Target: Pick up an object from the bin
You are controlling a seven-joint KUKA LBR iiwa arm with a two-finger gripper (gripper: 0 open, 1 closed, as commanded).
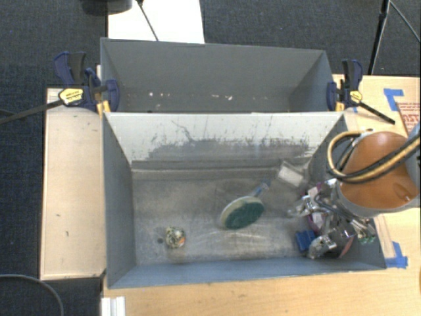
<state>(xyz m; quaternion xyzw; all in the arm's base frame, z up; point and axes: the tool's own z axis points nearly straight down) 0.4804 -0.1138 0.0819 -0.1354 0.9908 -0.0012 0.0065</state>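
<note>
My gripper [313,226] is low in the bin's front right corner, its two metal fingers spread apart, so it is open. A small blue block [302,240] lies on the floor just left of the nearer fingertip [321,245]; I cannot tell whether they touch. A little purple and dark piece [316,220] shows between the fingers, too small to identify. A pale grey-white scrap [287,174] rests behind the gripper near the right wall.
A round dark green pad with a pale rim and a short bluish handle [242,213] lies mid-floor. A small speckled ball [174,237] sits at the front left. The arm's orange cover and cables hang over the right wall.
</note>
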